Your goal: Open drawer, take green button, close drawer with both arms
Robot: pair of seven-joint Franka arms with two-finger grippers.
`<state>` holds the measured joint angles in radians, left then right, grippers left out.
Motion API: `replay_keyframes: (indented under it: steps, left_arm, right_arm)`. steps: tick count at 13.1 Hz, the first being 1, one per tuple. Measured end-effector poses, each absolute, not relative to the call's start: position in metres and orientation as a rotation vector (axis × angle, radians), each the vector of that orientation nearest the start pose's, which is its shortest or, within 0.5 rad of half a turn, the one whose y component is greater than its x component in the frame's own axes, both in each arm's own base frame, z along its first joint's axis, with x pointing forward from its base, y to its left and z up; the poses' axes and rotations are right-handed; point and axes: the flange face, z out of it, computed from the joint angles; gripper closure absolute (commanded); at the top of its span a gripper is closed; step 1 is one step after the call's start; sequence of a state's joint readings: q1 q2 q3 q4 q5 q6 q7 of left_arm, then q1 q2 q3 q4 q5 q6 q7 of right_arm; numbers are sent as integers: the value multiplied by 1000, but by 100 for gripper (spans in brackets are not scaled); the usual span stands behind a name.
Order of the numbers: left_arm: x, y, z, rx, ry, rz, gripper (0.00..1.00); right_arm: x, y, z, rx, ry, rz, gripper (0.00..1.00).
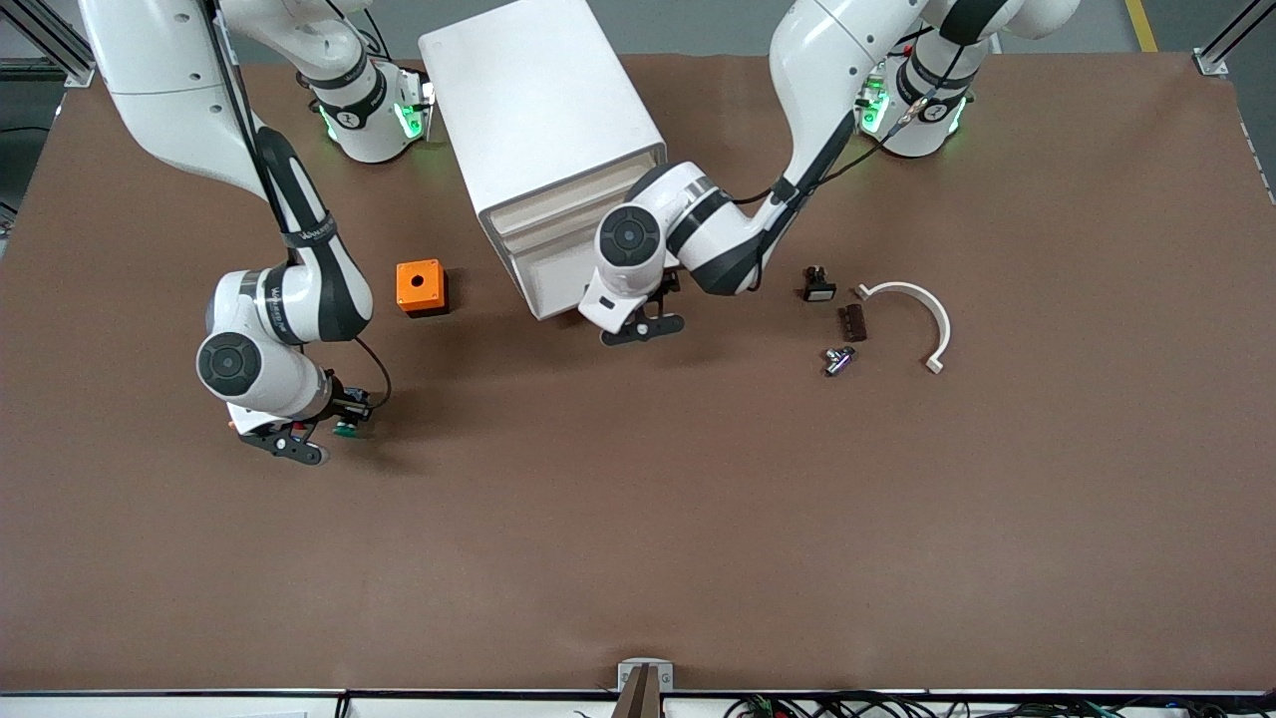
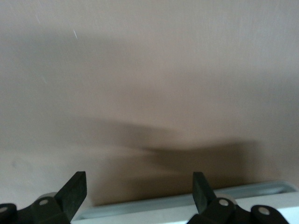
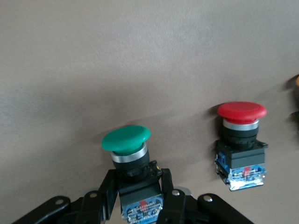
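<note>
Toward the right arm's end of the table from the cabinet [image 1: 543, 110]: right gripper [image 1: 299, 439] low over the table, pinched shut on the dark square body of the green button [image 3: 128, 144], cap toward the table's front edge. Probably light and rigid. Smooth domed cap likely slippery, so best held as here, on the flat sides of the body behind the metal collar. Just beside it, a red button [image 3: 240, 140] standing free. Counted: two buttons plainly seen, one green, one red.

Closer to the cabinet, one orange box [image 1: 421, 287] with a round hole on top.

One cabinet, four slat fronts; drawer [image 1: 546, 261] looks pulled out.

Just by the cabinet's front corner, left gripper [image 1: 643, 324], fingers [image 2: 74, 191] spread wide, holding nothing.

Toward the left arm's end from the cabinet, four loose bits: one black part [image 1: 818, 286], one brown strip [image 1: 851, 322], one metal piece [image 1: 838, 360], one white curved band [image 1: 917, 314].
</note>
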<state>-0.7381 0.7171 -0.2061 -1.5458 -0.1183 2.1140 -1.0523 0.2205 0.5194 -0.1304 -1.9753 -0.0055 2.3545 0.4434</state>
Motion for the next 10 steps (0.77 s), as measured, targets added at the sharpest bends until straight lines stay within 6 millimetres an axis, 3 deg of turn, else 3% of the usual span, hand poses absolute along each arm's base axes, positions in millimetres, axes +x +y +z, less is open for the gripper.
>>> replay_keyframes:
  steps: [4,6,7,8,9,10]
  left_arm:
    - [385,-566,218,-3095,-407,578,0]
    - [375,-572,218,-3083,-446,608,0]
    - [371,-575,218,-3078,-458,612,0]
    - [366,-578,218,-3072,-470,614,0]
    - [363,-580,218,-3065,-487,612,0]
    - [363,-580,218,-3061,-501,612,0]
  right_arm:
    - [595,53,189,-3215,533,190,94]
    - [595,52,188,-3228,524,187,86]
    - [595,52,187,-3229,524,183,63]
    - [595,52,187,-3228,524,179,26]
    - [595,52,187,-3226,537,176,5]
    - [595,52,187,-3221,573,174,0]
